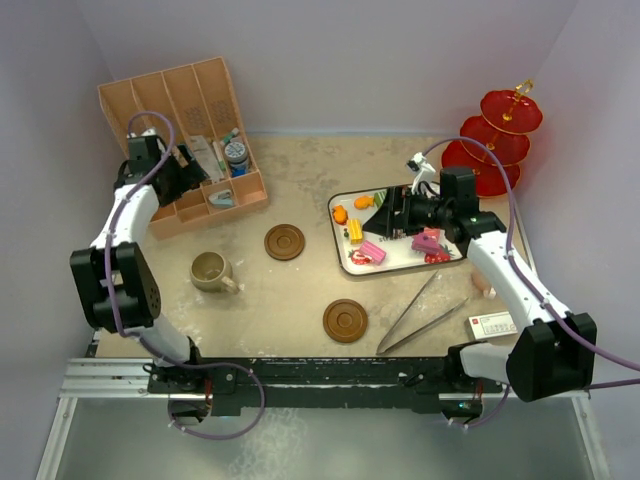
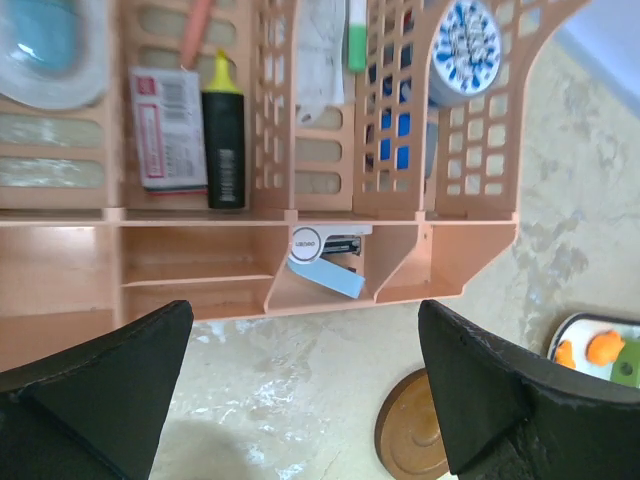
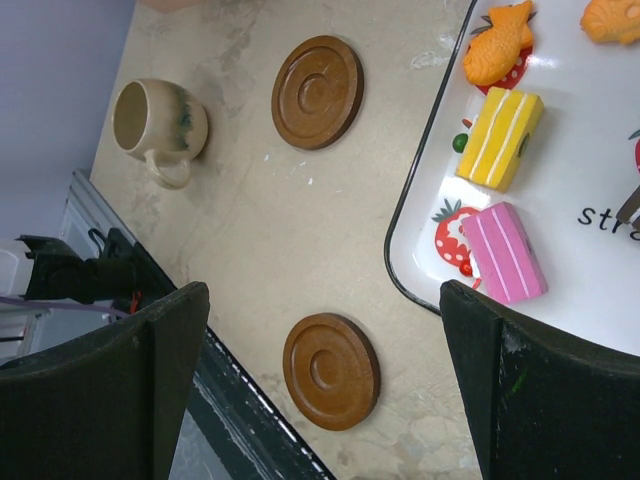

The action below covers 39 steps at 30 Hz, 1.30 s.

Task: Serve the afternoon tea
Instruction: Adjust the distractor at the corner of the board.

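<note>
Beige table (image 1: 300, 290), serving looks unstarted: left fingers (image 2: 480, 390) and right fingers (image 3: 530, 400) gape empty; right should lower onto pink cake (image 3: 508, 252) and close.

The black two-finger tool (image 2: 305, 345) hangs open over the beige mottled surface (image 2: 300, 410), facing a peach plastic divided rack (image 2: 200, 265). Its compartments hold a black highlighter with a yellow cap (image 2: 224, 130) and a round blue-and-white tin (image 2: 463, 45). A brown round saucer (image 2: 405, 435) shows beside one finger, near orange toy sweets (image 2: 600, 348) on a white tray (image 2: 575, 328).
</note>
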### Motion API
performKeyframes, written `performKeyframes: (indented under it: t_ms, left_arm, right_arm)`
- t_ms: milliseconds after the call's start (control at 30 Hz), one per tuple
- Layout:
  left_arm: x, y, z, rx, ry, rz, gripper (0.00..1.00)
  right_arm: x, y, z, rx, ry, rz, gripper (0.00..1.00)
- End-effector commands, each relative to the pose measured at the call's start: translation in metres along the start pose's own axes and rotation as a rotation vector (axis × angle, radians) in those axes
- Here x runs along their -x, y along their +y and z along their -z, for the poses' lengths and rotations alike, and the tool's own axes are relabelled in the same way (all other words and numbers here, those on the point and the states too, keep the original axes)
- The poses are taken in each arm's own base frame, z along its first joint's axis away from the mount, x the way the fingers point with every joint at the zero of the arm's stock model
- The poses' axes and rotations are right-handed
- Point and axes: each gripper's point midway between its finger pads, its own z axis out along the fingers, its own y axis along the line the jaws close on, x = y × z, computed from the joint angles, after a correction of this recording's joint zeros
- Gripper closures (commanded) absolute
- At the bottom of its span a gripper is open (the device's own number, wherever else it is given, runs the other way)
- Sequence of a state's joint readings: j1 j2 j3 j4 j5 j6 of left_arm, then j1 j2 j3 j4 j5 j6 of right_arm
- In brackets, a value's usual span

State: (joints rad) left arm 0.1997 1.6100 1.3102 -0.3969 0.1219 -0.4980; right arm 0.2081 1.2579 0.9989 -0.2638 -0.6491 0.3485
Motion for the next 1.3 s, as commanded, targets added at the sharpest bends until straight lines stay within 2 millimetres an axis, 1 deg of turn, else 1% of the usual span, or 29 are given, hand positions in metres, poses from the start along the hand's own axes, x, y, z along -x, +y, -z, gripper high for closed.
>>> performKeyframes:
  t_ms: [0, 100, 167, 200, 300, 367, 433, 500, 633, 667, 733, 767, 833, 867, 967, 1033, 1067, 1100, 1200, 1267]
  left_arm:
    - [-0.029, 0.004, -0.037, -0.015, 0.089, 0.032, 0.08]
    - [-0.038, 0.020, -0.057, 0.051, 0.163, 0.020, 0.08]
    - [-0.043, 0.028, -0.066, 0.090, 0.197, 0.013, 0.09]
    - [-0.043, 0.036, -0.069, 0.123, 0.194, 0.014, 0.10]
    - [-0.038, 0.068, -0.068, 0.250, 0.168, 0.028, 0.10]
    - [-0.030, 0.082, -0.065, 0.290, 0.142, 0.043, 0.10]
    - [-0.019, 0.086, -0.064, 0.298, 0.116, 0.042, 0.10]
    - [-0.012, 0.085, -0.064, 0.297, 0.109, 0.020, 0.10]
    - [-0.001, 0.092, -0.057, 0.358, 0.095, 0.014, 0.10]
    - [-0.001, 0.088, -0.055, 0.337, 0.095, 0.015, 0.10]
    - [-0.001, 0.073, -0.048, 0.267, 0.087, 0.022, 0.10]
    - [0.003, 0.066, -0.042, 0.234, 0.069, 0.027, 0.10]
    - [0.014, 0.049, -0.025, 0.163, 0.019, 0.033, 0.10]
    - [0.020, 0.042, -0.015, 0.142, -0.009, 0.035, 0.10]
    - [0.034, 0.016, 0.016, 0.049, -0.062, 0.025, 0.09]
    - [0.033, -0.002, 0.036, -0.004, -0.069, 0.002, 0.09]
    - [0.026, -0.014, 0.046, -0.039, -0.061, -0.012, 0.09]
    - [0.019, -0.030, 0.057, -0.084, -0.059, -0.036, 0.09]
    - [-0.017, -0.081, 0.085, -0.210, -0.048, -0.120, 0.09]
    - [-0.039, -0.112, 0.101, -0.312, -0.041, -0.118, 0.09]
  right_arm:
    - [0.003, 0.004, 0.003, 0.016, -0.011, 0.012, 0.01]
    - [0.003, 0.003, 0.004, 0.007, -0.016, 0.019, 0.01]
    - [0.003, 0.002, 0.003, 0.003, -0.014, 0.019, 0.01]
    - [0.002, 0.001, 0.003, 0.003, -0.011, 0.017, 0.01]
    - [0.002, 0.000, 0.001, 0.005, -0.002, 0.010, 0.01]
    - [0.002, -0.001, 0.000, 0.001, 0.001, 0.011, 0.01]
    - [0.002, -0.002, -0.001, -0.001, -0.001, 0.012, 0.01]
    - [0.003, -0.005, -0.004, -0.005, -0.002, 0.012, 0.01]
    - [0.007, -0.017, -0.010, -0.055, 0.016, 0.007, 0.01]
    - [0.008, -0.020, -0.010, -0.068, 0.019, 0.008, 0.01]
    - [0.011, -0.031, -0.013, -0.127, 0.018, 0.003, 0.01]
    - [0.014, -0.040, -0.013, -0.175, 0.010, -0.007, 0.01]
    - [0.017, -0.056, -0.013, -0.265, 0.001, -0.034, 0.01]
    - [0.017, -0.060, -0.013, -0.290, -0.001, -0.047, 0.01]
    - [0.023, -0.066, -0.014, -0.322, -0.026, -0.062, 0.01]
    - [0.031, -0.066, -0.017, -0.319, -0.055, -0.063, 0.01]
    - [0.031, -0.062, -0.020, -0.288, -0.047, -0.063, 0.01]
    - [0.030, -0.057, -0.022, -0.260, -0.038, -0.066, 0.01]
    - [0.025, -0.049, -0.025, -0.221, -0.035, -0.073, 0.01]
    - [0.020, -0.049, -0.021, -0.234, -0.046, -0.098, 0.01]
